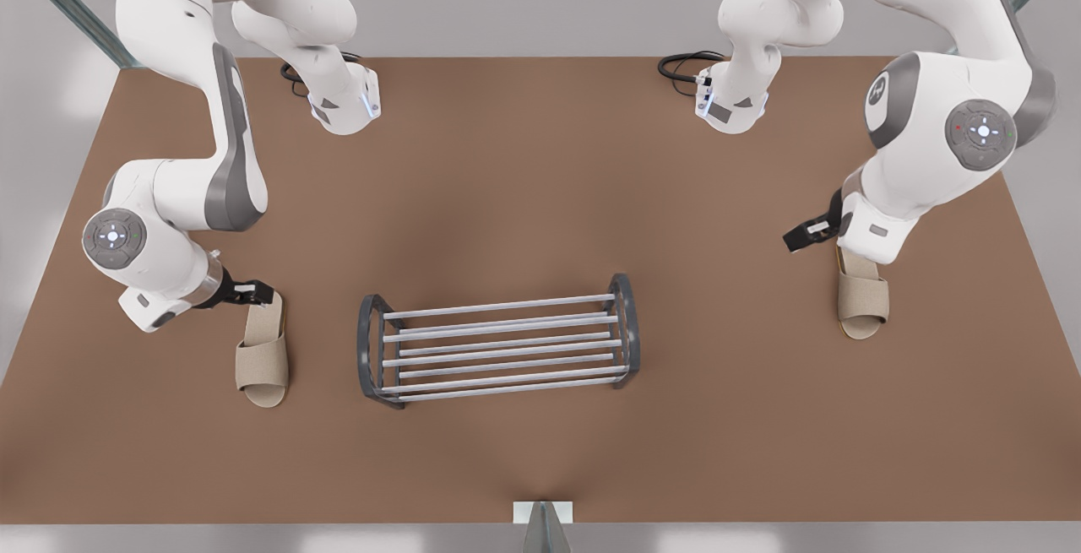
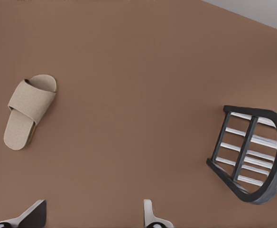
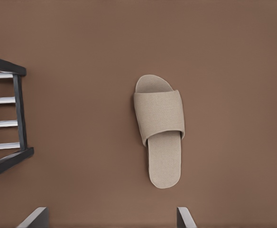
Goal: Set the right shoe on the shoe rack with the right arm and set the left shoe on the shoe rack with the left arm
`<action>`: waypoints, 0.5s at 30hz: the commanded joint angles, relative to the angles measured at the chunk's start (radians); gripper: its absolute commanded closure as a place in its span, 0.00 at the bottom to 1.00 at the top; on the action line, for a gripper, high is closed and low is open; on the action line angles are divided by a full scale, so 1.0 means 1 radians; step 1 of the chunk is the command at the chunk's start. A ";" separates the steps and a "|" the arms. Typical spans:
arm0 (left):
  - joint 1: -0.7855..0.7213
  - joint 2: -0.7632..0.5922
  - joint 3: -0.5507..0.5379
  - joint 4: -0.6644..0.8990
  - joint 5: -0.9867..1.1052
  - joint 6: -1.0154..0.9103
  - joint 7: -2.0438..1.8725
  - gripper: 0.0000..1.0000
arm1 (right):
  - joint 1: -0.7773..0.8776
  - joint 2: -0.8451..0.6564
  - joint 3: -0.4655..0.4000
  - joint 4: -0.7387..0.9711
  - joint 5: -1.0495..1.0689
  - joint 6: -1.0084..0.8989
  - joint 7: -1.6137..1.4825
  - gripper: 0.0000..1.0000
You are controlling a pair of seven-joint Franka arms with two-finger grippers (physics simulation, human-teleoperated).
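Observation:
The shoe rack (image 1: 502,350) stands at the middle of the brown table, with bare silvery rods between dark end frames. The right shoe (image 1: 263,359), a beige slide, lies at the front view's left of the rack. My right gripper (image 1: 253,291) hovers open by its heel. In the right wrist view the shoe (image 3: 160,128) lies beyond the open right gripper (image 3: 111,221), rack (image 3: 10,118) to one side. The left shoe (image 1: 863,300) lies at the front view's right. My left gripper (image 1: 806,232) is open beside its heel. The left wrist view has this shoe (image 2: 28,110), the rack (image 2: 252,156) and the left gripper (image 2: 91,219).
Both arm bases (image 1: 342,105) (image 1: 730,110) sit at the table's far edge with black cables. A small grey mount (image 1: 542,515) sits at the near edge. Open brown tabletop (image 1: 726,367) lies between each slipper and the rack.

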 commanded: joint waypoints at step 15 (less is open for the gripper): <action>0.002 0.043 -0.002 -0.003 0.025 0.093 0.386 0.00 | -0.454 -0.050 0.276 -0.611 0.009 1.142 -0.444 0.00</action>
